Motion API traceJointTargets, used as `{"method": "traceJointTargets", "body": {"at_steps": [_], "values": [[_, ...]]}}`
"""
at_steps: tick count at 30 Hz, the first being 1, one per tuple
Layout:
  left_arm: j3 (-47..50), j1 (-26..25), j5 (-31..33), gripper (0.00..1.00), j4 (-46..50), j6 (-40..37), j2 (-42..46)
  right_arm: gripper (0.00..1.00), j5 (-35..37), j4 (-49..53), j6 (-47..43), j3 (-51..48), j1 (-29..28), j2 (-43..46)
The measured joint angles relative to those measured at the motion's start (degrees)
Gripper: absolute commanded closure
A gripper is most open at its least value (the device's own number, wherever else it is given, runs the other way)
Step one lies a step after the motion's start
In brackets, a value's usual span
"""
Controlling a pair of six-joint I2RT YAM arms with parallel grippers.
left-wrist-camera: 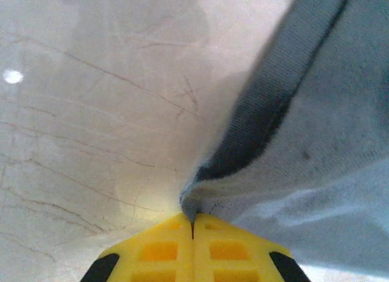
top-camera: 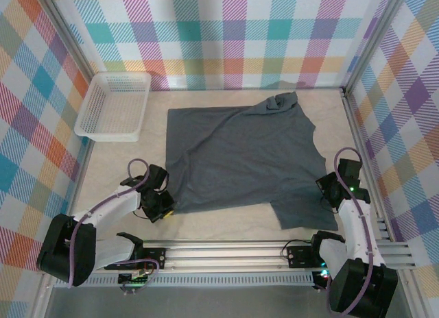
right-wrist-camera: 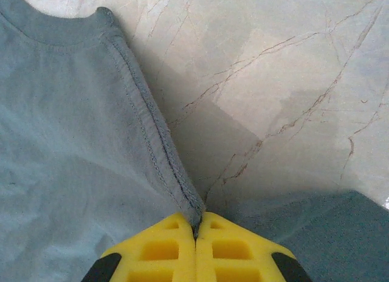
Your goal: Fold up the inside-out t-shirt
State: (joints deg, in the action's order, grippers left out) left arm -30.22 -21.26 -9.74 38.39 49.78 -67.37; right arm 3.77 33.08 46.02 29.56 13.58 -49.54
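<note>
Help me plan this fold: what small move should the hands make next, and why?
Probably lift both together slightly: the left hand and right hand are each shut on a near edge of the grey t-shirt, which lies flat on the table.

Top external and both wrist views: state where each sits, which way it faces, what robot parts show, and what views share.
Top external: above and behind the bases, looking down on the table, both arms and the t-shirt.
Left wrist: on the left arm, facing down past the left gripper, shut on the t-shirt's edge.
Right wrist: likewise, right gripper shut on a seam.
Shared: all see the t-shirt.
</note>
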Motion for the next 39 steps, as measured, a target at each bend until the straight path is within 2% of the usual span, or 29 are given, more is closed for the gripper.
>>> {"method": "traceJointTargets", "body": {"at_steps": [6,9,13,17,21,24,29,39], "values": [[-4.6,0.0,8.1,1.00,7.5,-1.2,5.7,1.00,2.5,5.3,1.4,-2.7,0.0,6.4],[-5.2,0.0,8.5,1.00,8.0,-2.2,6.2,1.00,2.7,8.7,1.6,-5.2,0.0,10.3],[-6.6,0.0,8.4,1.00,8.3,-3.7,3.6,1.00,2.4,10.2,1.6,-4.8,0.0,9.9],[-15.4,0.5,10.4,1.00,9.3,-6.3,0.6,1.00,1.6,9.9,1.3,-0.5,0.0,5.9],[-25.3,2.6,11.9,1.00,6.9,-8.9,-6.1,1.00,1.6,6.9,1.1,4.9,0.0,0.2],[-28.5,4.0,12.6,1.00,4.5,-10.2,-11.5,1.00,1.0,3.5,1.1,7.6,0.0,-4.8],[-29.0,4.8,13.7,1.00,3.3,-10.7,-16.9,1.00,-0.4,0.2,0.0,9.1,0.0,-12.2],[-22.4,9.2,14.1,1.00,3.3,-10.4,-15.7,1.00,-1.5,-2.5,-0.2,12.6,-0.2,-16.6]]}}
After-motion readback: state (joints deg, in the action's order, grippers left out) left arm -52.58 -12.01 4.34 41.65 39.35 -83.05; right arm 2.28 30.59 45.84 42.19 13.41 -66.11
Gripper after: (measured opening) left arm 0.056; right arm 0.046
